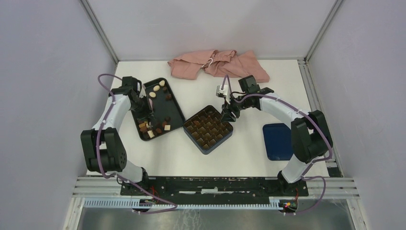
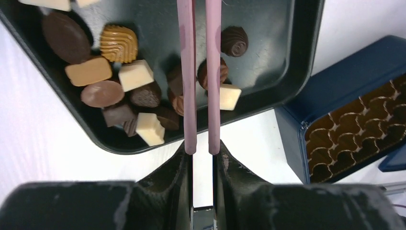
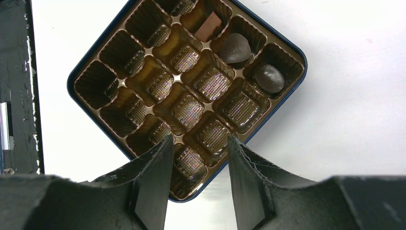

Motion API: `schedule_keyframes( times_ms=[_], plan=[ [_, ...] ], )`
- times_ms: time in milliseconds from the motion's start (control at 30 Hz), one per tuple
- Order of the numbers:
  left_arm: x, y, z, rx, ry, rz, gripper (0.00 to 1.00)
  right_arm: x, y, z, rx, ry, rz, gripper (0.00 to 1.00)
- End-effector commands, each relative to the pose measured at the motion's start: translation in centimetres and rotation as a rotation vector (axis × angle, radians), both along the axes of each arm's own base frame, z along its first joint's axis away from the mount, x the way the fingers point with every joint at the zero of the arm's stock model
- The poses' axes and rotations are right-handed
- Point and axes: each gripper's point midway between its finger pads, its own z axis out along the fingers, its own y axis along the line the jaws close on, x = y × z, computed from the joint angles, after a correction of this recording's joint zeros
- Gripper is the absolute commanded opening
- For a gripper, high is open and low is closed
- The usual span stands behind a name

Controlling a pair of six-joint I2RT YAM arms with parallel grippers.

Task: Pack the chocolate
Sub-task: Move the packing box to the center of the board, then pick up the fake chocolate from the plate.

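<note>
While most of the chocolate [image 2: 135,74] lies in a heap in the black tray [image 2: 268,57], I hold my left gripper [image 2: 201,153] over it so its two long pink sticks [image 2: 186,72] can reach one small piece, but I cannot tell if they pinch any. My right gripper [image 3: 198,163] hangs half open with nothing in it over the blue box [image 3: 186,110], where three pieces sit in cups near one corner
</note>
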Motion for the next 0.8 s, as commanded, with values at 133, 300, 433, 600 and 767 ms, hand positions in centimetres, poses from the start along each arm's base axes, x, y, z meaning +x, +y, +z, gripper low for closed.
schedule_keyframes(
  times_ms=[133,300,433,600,767],
  plan=[
    [1.3,2.9,1.0,0.15,0.078,-0.028,0.25,-0.2,0.3,2.8,0.056,-0.064,0.039,0.52],
    [1.9,2.9,0.8,0.141,0.121,-0.055,0.28,-0.3,0.3,3.2,0.062,-0.074,0.046,0.52],
    [2.3,2.5,0.2,0.116,0.151,-0.086,0.3,-0.3,0.2,3.3,0.063,-0.08,0.045,0.52],
    [2.3,2.4,-1.1,0.107,0.202,-0.103,0.31,-0.3,0.2,3.5,0.063,-0.085,0.045,0.52],
    [2.2,2.6,-1.5,0.115,0.224,-0.104,0.31,-0.4,0.2,3.6,0.066,-0.088,0.05,0.52]
  ],
)
